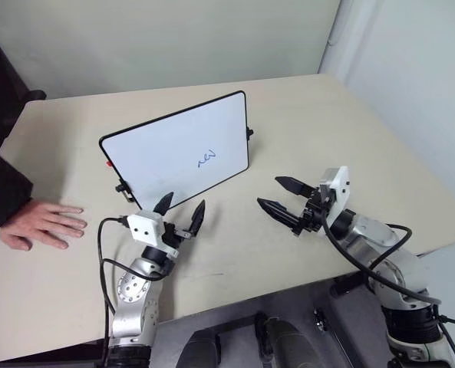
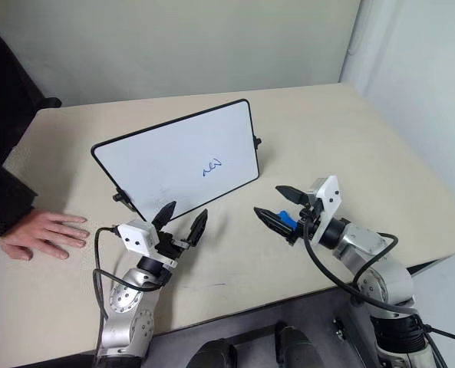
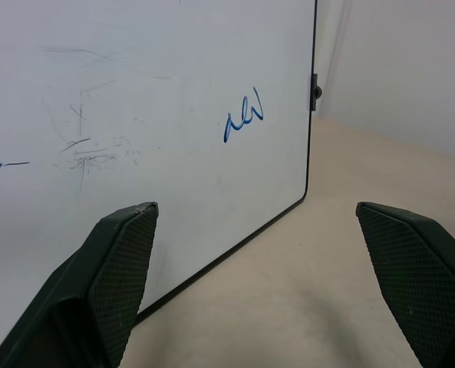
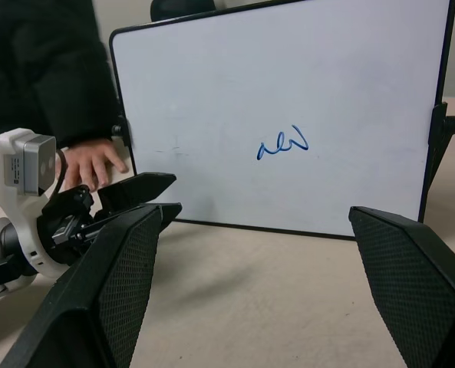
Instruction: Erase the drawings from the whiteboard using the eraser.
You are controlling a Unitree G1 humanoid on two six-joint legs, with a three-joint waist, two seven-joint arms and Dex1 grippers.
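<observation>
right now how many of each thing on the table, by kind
whiteboard: 1
blue marker squiggle on the board: 1
blue eraser, beside the right gripper: 1
person's hand resting flat: 1
robot grippers, left gripper and right, both open: 2
total: 6

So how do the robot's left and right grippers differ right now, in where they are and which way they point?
The left gripper sits close in front of the whiteboard, near its lower left corner; the right gripper is farther off, beyond the board's right edge. The left gripper points forward at the board; the right gripper points across toward the left one. The small blue eraser lies by the right gripper, not the left. Both are open and hold nothing.
</observation>
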